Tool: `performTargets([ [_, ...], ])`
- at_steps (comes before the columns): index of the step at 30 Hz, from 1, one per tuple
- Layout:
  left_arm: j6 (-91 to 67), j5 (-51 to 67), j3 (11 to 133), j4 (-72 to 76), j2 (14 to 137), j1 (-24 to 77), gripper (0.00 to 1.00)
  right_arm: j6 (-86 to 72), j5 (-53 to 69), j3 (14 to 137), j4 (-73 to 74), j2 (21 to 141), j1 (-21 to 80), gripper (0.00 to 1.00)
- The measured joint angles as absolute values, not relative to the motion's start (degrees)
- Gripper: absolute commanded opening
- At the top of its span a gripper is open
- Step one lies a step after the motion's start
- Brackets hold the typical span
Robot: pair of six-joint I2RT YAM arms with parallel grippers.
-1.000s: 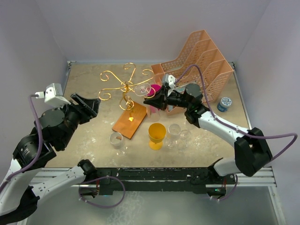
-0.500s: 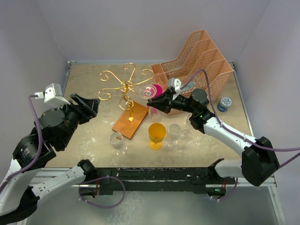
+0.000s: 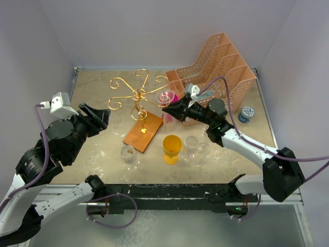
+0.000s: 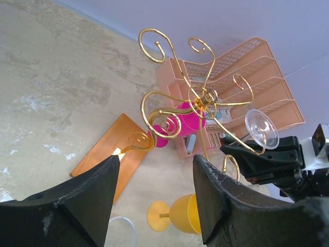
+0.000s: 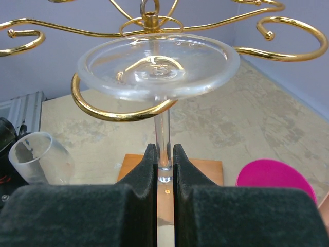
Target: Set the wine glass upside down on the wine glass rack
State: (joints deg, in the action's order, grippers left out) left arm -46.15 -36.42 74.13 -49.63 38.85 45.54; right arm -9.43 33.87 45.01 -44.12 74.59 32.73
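While my right fingers [image 5: 139,175] pinch tight on its stem, one clear wine glass [image 5: 158,64] hangs in my right gripper [image 5: 164,150] up at the wine glass rack [image 5: 149,15]. It is upside down: foot on top, stem running close to upright down between my fingers, bowl hidden below them. The round foot sits just above one curled gold arm, and that curl wraps partway round the stem beneath it. Whether glass and wire touch, I cannot tell. From above, the foot shows as a pale disc on the rack's right side, at the outer end of an arm.

Counting: one rack, gold wire on one flat copper-brown base [image 3: 143,131]. One glass held. On the table [image 3: 92,87] stands one yellow goblet [image 3: 172,147], with one clear glass [image 3: 127,153] to its left. Just right of it are what look like two more clear glasses [image 3: 194,145]; they overlap, so I am not sure of that count. One pink cup [image 3: 173,98] sits behind the held glass, one peach mesh file organiser [image 3: 226,67] behind that, and one small blue-and-white jar [image 3: 247,113] far right.

My left gripper [image 4: 156,160] hangs well apart from the rack, fingers spread wide with nothing between them.
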Motion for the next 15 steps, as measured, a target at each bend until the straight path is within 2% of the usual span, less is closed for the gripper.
performTargets([
  [15,-46.5,-36.0,74.1,-50.7,38.7,45.5,0.57,-9.6,34.0,46.6,-47.3,78.4,33.2,0.11],
])
